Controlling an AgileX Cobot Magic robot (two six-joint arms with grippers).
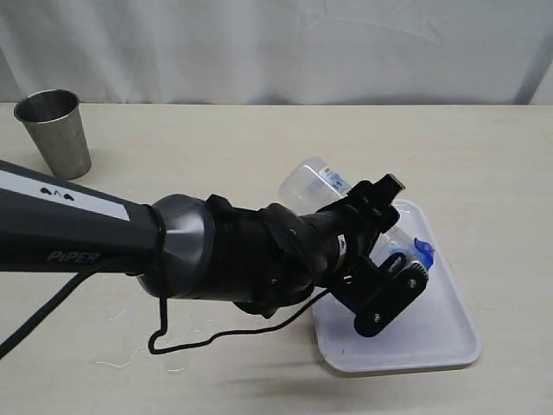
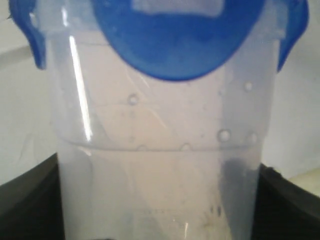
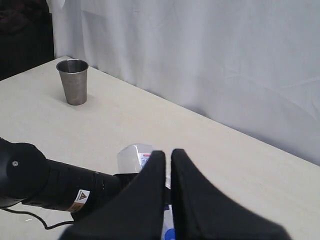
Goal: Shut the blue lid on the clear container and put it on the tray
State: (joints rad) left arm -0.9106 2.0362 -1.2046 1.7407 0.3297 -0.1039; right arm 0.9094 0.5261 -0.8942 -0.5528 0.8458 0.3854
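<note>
The clear container (image 1: pixel 311 183) lies tilted in my left gripper (image 1: pixel 393 246), whose black fingers (image 2: pixel 30 200) clamp its two sides. Its base points to the back left and its capped end is over the tray (image 1: pixel 432 337). The blue lid (image 1: pixel 422 252) sits on that end with its flaps down. In the left wrist view the container (image 2: pixel 160 150) fills the frame, the lid (image 2: pixel 170 45) at its far end. I cannot tell whether the container touches the tray. My right gripper (image 3: pixel 168 155) hangs shut and empty above, out of the exterior view, looking down on the container (image 3: pixel 134 156).
A metal cup (image 1: pixel 56 131) stands upright at the back left of the beige table, also seen in the right wrist view (image 3: pixel 74 81). The left arm (image 1: pixel 173 251) and its cable (image 1: pixel 207 339) stretch across the table's front. A white curtain hangs behind.
</note>
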